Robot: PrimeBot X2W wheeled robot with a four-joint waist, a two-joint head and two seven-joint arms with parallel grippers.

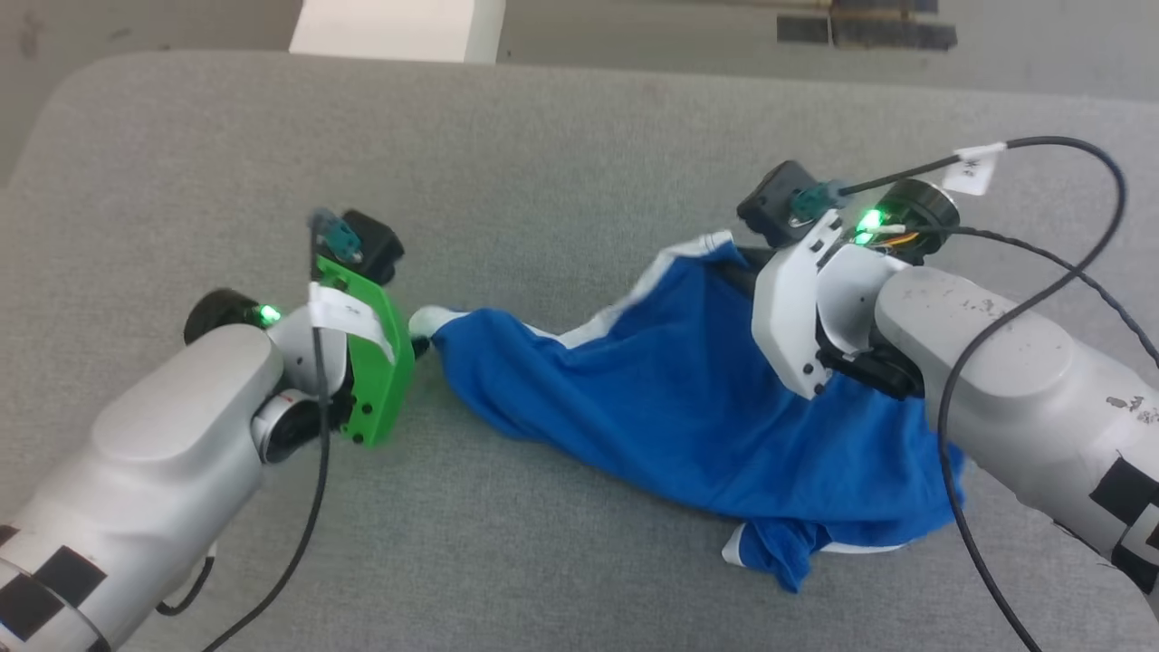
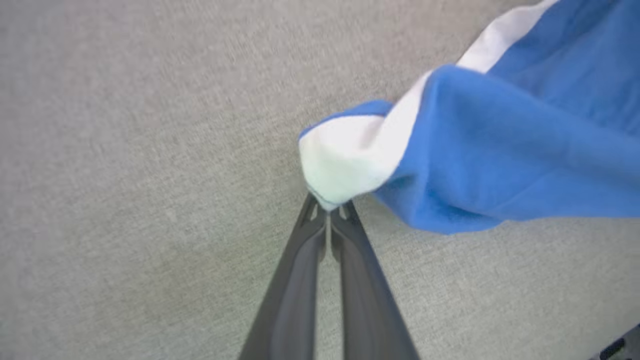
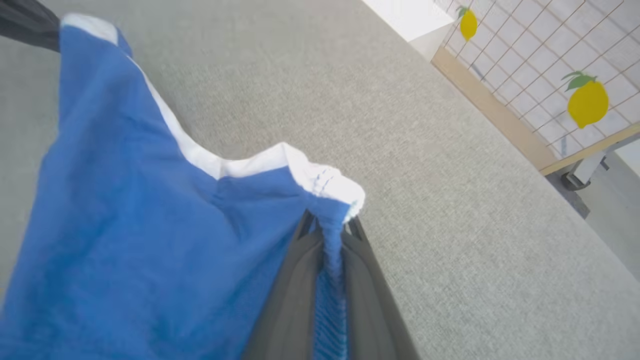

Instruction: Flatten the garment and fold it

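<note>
A broad grey fabric-covered surface [image 1: 561,145] spreads out in front of the robot, with a pale block [image 1: 398,27] just past its far edge.

Over on the left, the left gripper [image 2: 328,212] has its two dark fingers pressed together on the very tip of a white-trimmed corner of the garment [image 1: 688,398]. Only a thin pinch of white cloth sits between the tips, so I'd call that hold a slight one.

From that corner the blue shorts run rightwards across the surface. The middle sags in loose folds, and a crumpled end lies on the grey cloth at the near right.

On the right, the right gripper [image 3: 331,225] is clamped on another white-edged corner, with a bunched strand of blue fabric running down between its fingers. It holds that corner up off the surface. Beyond it, off the edge of the surface, stands a gridded panel with lemon prints [image 3: 587,102].

To my eye the job is at an early stage. Two corners are gripped, one by each gripper, so the garment hangs strung between them. It is wrinkled and not yet spread flat, and no fold has been made. Drawing it taut, laying it down smooth and folding it all remain.
</note>
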